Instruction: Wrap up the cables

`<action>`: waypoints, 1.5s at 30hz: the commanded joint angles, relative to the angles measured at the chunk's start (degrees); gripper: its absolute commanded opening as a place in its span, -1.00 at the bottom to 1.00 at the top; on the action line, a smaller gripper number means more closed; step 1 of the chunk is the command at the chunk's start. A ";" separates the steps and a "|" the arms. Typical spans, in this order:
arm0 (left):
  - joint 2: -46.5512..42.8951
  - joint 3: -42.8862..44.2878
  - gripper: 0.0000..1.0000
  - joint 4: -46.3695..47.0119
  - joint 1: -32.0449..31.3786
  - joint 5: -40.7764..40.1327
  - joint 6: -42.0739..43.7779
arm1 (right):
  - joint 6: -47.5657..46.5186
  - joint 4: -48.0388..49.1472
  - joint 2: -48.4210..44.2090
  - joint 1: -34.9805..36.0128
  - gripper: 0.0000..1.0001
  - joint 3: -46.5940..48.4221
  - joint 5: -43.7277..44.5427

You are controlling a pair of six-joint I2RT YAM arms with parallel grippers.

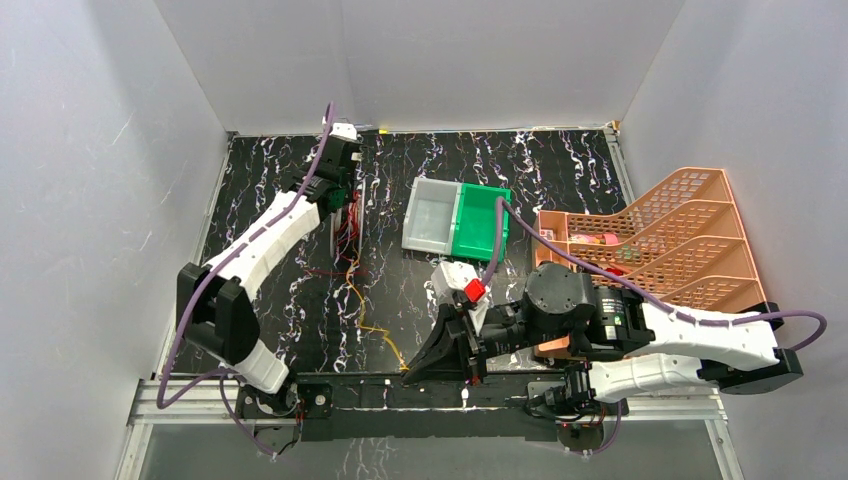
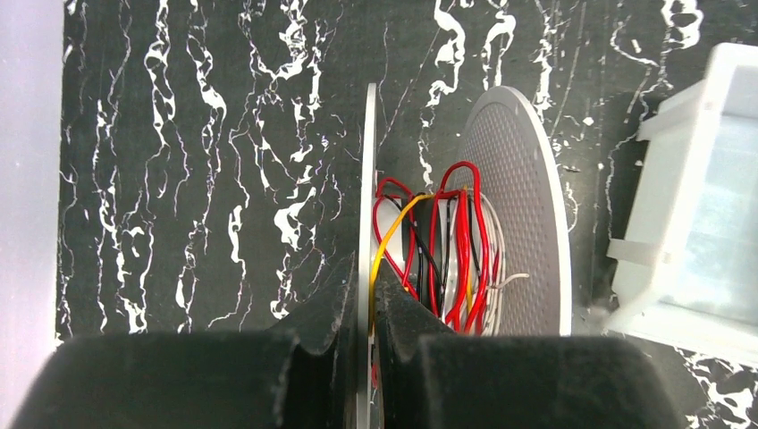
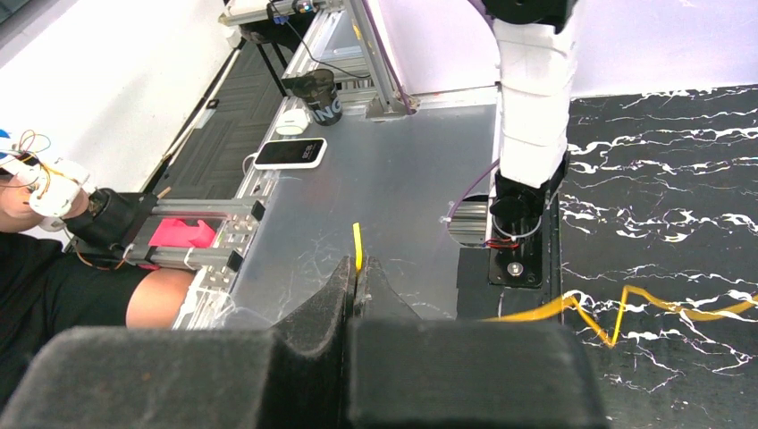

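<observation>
The white round spool (image 2: 514, 206) stands on edge at the far left of the mat (image 1: 340, 215), wound with red, black and white wires (image 2: 456, 241). My left gripper (image 2: 371, 304) is shut on the spool's left flange (image 2: 367, 179), with a yellow cable (image 2: 393, 228) pinched against it. The yellow-orange cable (image 1: 368, 315) runs loose and kinked over the mat to my right gripper (image 1: 412, 372) at the near edge. In the right wrist view my right gripper (image 3: 356, 273) is shut on that yellow cable, whose end (image 3: 357, 243) sticks out past the tips; the rest (image 3: 617, 308) trails right. A thin red wire (image 1: 325, 272) lies beside it.
A clear and green box (image 1: 455, 218) lies at mid table. An orange tiered rack (image 1: 660, 240) stands at the right. A white device with a red button (image 1: 458, 283) is mounted on the right arm's wrist. Grey walls enclose the table.
</observation>
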 commanded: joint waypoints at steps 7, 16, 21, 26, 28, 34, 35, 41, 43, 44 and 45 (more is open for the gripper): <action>2.05 3.55 -1.00 1.10 2.07 3.28 -1.56 | -1.95 1.79 -0.07 1.36 -1.00 5.70 3.59; -3.56 -2.69 -1.00 0.88 2.07 7.60 0.51 | -6.27 -3.08 0.78 1.32 -1.00 13.84 27.84; -7.83 -7.21 -1.00 0.54 1.85 10.36 1.59 | -11.22 -4.35 3.58 1.32 -1.00 20.65 42.10; -12.69 -11.24 -1.00 0.49 0.66 15.79 4.37 | -18.62 -2.97 7.33 1.34 -1.00 26.71 55.33; -15.17 -13.72 -1.00 0.94 -0.93 17.99 6.02 | -22.14 -1.25 8.55 1.32 -1.00 28.03 59.21; -23.43 -19.60 -1.00 1.19 -5.66 26.82 10.02 | -36.45 7.14 10.68 1.32 -1.00 30.08 71.08; -25.03 -20.60 -1.00 1.27 -6.60 27.91 10.37 | -38.61 8.69 10.75 1.32 -1.00 30.04 72.34; -33.45 -24.91 -1.00 0.09 -9.51 35.56 10.48 | -47.50 17.14 9.60 1.32 -1.00 27.37 77.37; -35.93 -25.22 -1.00 -0.76 -9.62 38.31 9.95 | -50.94 21.10 8.87 1.25 -1.00 24.96 78.98; -37.49 -25.16 -1.00 -1.29 -9.62 40.40 9.51 | -53.57 24.52 8.27 1.17 -1.00 22.84 79.83; -38.48 -25.04 -1.00 -1.66 -9.62 41.85 9.24 | -54.86 25.89 7.82 1.04 -1.00 21.70 80.26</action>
